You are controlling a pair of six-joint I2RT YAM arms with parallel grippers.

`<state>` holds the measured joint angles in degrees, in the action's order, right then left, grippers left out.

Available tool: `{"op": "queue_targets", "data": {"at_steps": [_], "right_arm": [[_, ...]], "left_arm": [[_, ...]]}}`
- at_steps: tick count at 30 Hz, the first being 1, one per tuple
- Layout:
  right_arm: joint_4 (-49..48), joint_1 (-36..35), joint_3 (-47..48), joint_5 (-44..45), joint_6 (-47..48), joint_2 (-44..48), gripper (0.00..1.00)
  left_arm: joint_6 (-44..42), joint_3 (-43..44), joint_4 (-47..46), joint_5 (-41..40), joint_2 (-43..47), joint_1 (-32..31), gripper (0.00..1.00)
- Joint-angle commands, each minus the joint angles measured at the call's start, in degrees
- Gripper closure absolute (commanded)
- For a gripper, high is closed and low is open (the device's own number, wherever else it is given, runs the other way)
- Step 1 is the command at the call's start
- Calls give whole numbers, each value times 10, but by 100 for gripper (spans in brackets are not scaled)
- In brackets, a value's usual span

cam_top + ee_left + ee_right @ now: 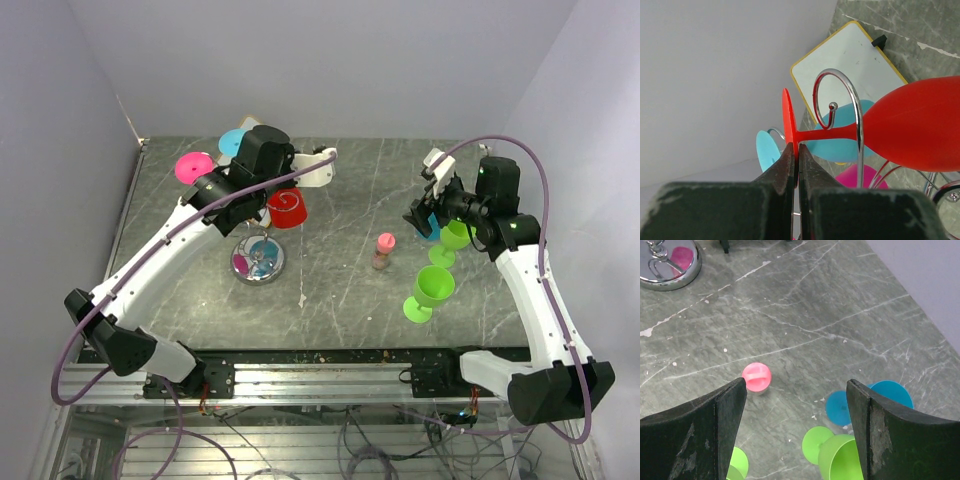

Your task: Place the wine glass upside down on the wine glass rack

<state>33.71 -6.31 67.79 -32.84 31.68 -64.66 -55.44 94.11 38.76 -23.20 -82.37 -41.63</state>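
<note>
While the left hand is clenched edge-on around the foot of the red wine glass, the stem runs out sideways from its fingertips. It crosses one curled arm of the wine glass rack, and the bowl lies beyond that wire, on the side away from the hand. Whether the stem sits fully inside the hook, or only lies against it, I cannot tell from the wrist view.

The step in hand looks like the hanging itself. To do it well, the hand should slide the stem along the wire until the foot is right above the arm, then ease down so the foot bears on the metal and the bowl hangs mouth down. It should let go only after that. The pinch is on a thin disc, so a sideways push could swivel the glass; a slow, straight move is safer. A blue glass and a pink glass hang just past the fingertips, close to the red stem, and should not be knocked.

The right hand is released and wide, hovering above the table, with a green glass under it.
</note>
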Motion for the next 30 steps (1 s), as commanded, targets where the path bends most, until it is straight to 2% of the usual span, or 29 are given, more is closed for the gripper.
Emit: {"op": "queue_targets", "data": {"at_steps": [1, 16, 30], "right_arm": [[-10, 5, 5, -4, -7, -3, 20], [-9, 6, 6, -2, -7, -9, 19], [-8, 7, 9, -3, -7, -14, 19]], "left_arm": [[3, 24, 20, 18, 16, -7, 93], [-2, 60, 61, 73, 19, -10, 93], [0, 73, 25, 92, -7, -19, 93]]}}
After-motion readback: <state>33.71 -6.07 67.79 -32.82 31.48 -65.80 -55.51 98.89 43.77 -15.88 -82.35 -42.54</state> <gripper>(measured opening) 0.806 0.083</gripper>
